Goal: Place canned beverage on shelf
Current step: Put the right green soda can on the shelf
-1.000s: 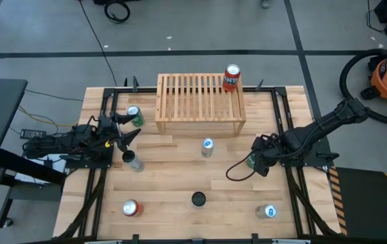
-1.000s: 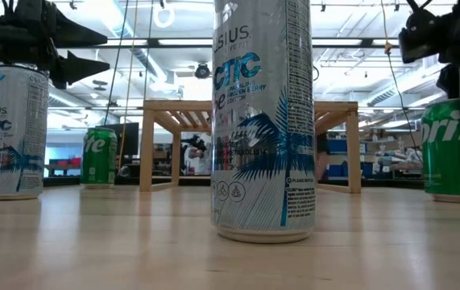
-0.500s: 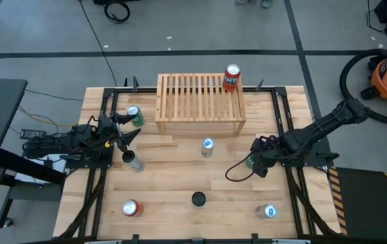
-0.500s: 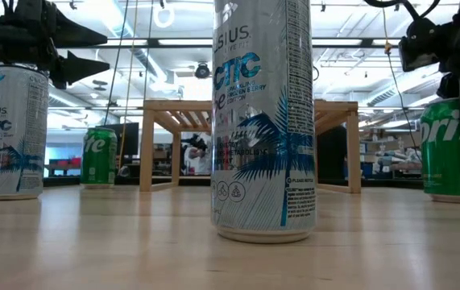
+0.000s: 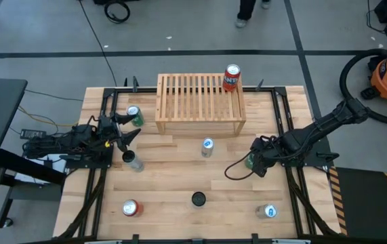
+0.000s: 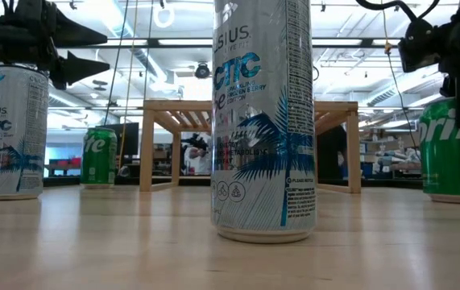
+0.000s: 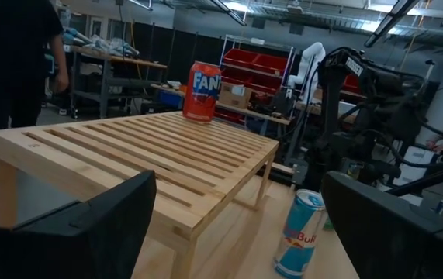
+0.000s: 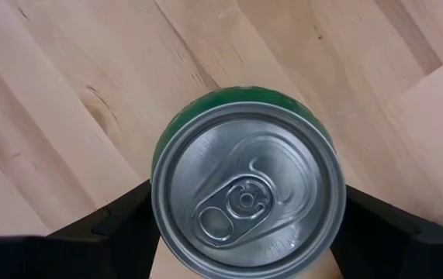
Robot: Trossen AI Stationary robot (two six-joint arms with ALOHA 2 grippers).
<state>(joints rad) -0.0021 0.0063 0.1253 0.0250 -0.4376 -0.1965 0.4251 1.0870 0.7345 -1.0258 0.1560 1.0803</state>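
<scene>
Right pincer straddling the green can, now clamped on it

Your right pincer (image 8: pixel 244 232) sits over the green can (image 5: pixel 250 161) on the right side of the desk (image 5: pixel 179 183), a finger on each side of the can's body; the pads have closed on the metal, so treat the can as held. That top-down straddle suits a lift straight up and a carry to the shelf (image 5: pixel 200 102), which stands at the far middle of the desk with an orange can (image 5: pixel 231 76) already on its far right corner. The green can stands upright, its long axis vertical, pull-tab lid facing up at the wrist camera. Your left pincer (image 5: pixel 127 127) waits wide and empty at the desk's left side, near a second green can (image 5: pixel 134 114).
</scene>
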